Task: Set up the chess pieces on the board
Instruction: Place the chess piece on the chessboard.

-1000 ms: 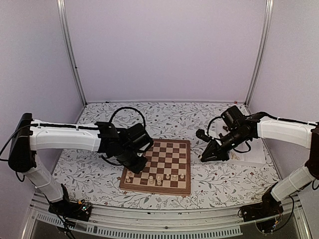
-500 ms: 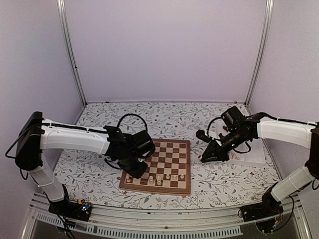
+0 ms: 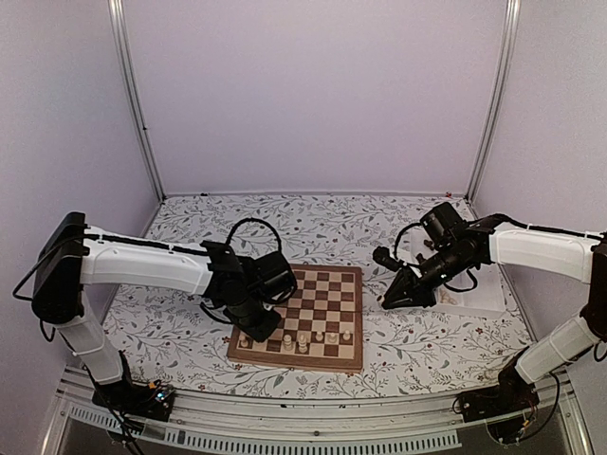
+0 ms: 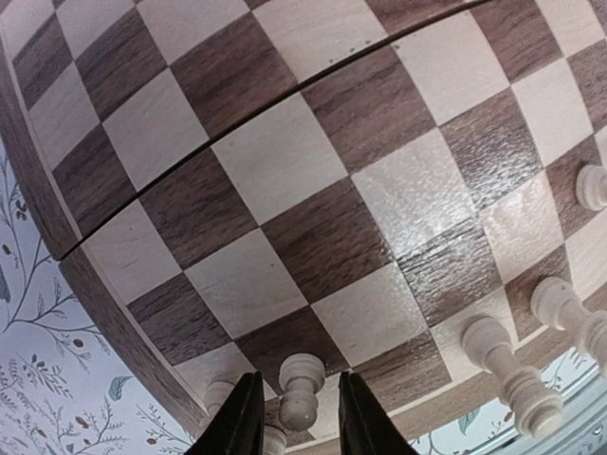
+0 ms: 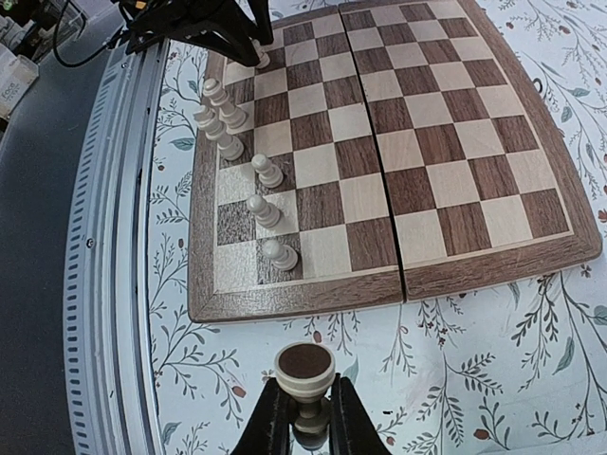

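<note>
The left gripper (image 4: 300, 384) is a little open. Its two black fingers (image 4: 237, 422) flank a pale pawn (image 4: 302, 393) with a thin gap on each side, so the pawn is not pinched. The pawn stands on the board (image 3: 327, 284) close to its near left corner, upright as far as the left wrist view shows. Another pale man sits just beside it, half hidden behind one finger.

The right gripper (image 5: 305, 384) is closed on a pale piece (image 5: 305, 368). The piece's round dark brown base is turned toward the wrist camera, and what kind of piece it is cannot be told. This gripper hangs over the floral cloth (image 5: 455, 379), just off the board's edge and not touching it. In the top view that places it past the board's right side, between the board and a white tray (image 3: 479, 299).

Further out, more pale chessmen (image 5: 266, 172) stand in a loose line along the board's near edge, some close together and some a square apart. The board lies flat on the cloth, light tan and dark brown checks inside a reddish-brown border, with a thin seam across its middle.

At the top left corner of the right wrist view a small white label (image 5: 13, 90) carries dark print that is too small and blurred to read
</note>
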Available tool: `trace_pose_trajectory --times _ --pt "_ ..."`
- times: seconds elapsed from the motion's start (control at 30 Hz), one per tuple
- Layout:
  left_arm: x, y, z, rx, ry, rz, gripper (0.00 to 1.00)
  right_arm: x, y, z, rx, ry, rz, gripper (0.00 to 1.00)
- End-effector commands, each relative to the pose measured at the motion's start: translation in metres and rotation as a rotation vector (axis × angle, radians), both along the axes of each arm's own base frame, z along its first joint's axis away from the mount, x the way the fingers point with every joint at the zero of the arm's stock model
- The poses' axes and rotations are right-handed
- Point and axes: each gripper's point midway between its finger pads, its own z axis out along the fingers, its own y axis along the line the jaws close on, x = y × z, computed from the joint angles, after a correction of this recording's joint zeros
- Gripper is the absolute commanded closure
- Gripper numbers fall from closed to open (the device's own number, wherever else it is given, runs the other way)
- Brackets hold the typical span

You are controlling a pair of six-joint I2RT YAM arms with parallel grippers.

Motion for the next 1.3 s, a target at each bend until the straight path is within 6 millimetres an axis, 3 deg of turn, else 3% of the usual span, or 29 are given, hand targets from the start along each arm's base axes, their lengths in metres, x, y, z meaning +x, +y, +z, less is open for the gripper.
trace_pose_trajectory --times 0.0,0.13,0.27,0.5,0.63,0.7,0.9,1.27 --pt "0.005 -0.007 0.021 -0.023 -0.061 0.001 0.68 0.000 0.002 0.004 0.003 -0.012 0.004 0.93" --pt "0.008 -0.011 0.042 -0.081 -0.095 0.008 0.65 0.003 0.004 0.011 0.006 -0.017 0.007 0.92" --pt "0.013 -0.027 0.076 -0.222 -0.156 0.024 0.64 0.004 0.007 0.020 0.000 -0.033 0.020 0.92" --pt "0.011 -0.097 0.153 -0.801 -0.201 -0.009 0.61 -0.001 0.032 0.039 -0.039 -0.104 0.097 0.92" --pt "0.009 -0.123 0.179 -1.000 -0.177 -0.020 0.57 -0.008 0.048 0.047 -0.054 -0.133 0.142 0.92" --pt "0.005 -0.136 0.183 -1.058 -0.138 -0.040 0.56 -0.011 0.055 0.049 -0.065 -0.152 0.160 0.92" --pt "0.004 -0.161 0.166 -1.080 -0.032 -0.034 0.55 -0.016 0.069 0.053 -0.081 -0.187 0.187 0.92" --pt "-0.004 -0.169 0.160 -1.132 0.033 -0.049 0.61 -0.017 0.074 0.060 -0.075 -0.199 0.194 0.90"
